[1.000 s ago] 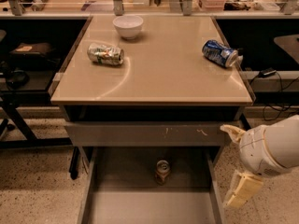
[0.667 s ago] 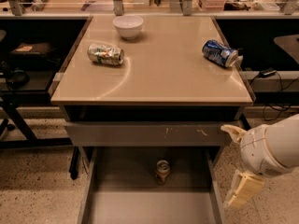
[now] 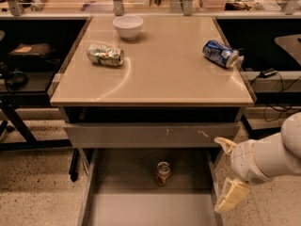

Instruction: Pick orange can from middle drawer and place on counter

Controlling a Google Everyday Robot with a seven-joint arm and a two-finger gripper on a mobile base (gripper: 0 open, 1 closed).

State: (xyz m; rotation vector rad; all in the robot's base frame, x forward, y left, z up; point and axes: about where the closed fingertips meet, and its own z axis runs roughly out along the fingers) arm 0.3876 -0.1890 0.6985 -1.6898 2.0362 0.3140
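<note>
The orange can [image 3: 163, 173] stands upright on the floor of the open middle drawer [image 3: 117, 211], near its back, just under the grey front panel. The beige counter [image 3: 160, 74] lies above. My gripper [image 3: 227, 172] is at the lower right, beside the drawer's right wall and to the right of the can, apart from it. Its two cream fingers [image 3: 231, 196] are spread wide with nothing between them.
On the counter lie a crushed green-white can [image 3: 105, 54] at the left, a blue can [image 3: 220, 53] on its side at the right edge, and a white bowl [image 3: 128, 26] at the back. Dark shelves and cables flank the counter on both sides.
</note>
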